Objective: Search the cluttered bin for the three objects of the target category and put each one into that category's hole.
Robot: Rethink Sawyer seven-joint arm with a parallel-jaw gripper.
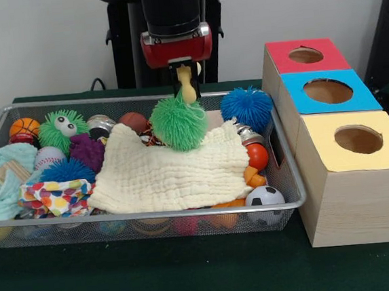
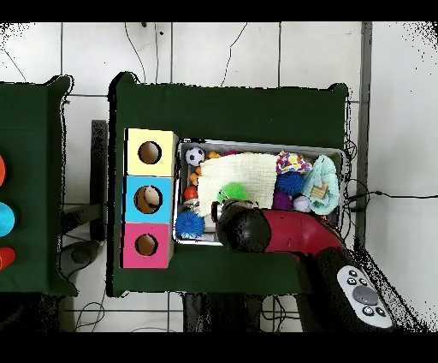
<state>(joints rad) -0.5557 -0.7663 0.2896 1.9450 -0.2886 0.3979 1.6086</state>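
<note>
Dark green surface (image 1: 192, 275), white wall behind. Bin (image 1: 146, 221) sits directly under the tool, packed with clutter. Three wooden boxes to the side of the tool; the hole (image 1: 305, 55) in the red top is on the box nearest the robot, then blue, then yellow. Cream cloth (image 1: 173, 171) covers the bin's middle, just in front of the tool. Tool (image 1: 186, 85) is over the bin's far edge; can't tell its opening. Green spiky ball (image 1: 177, 124) touches its tip. Blue spiky ball (image 1: 246, 109) beside it, toward the boxes.
</note>
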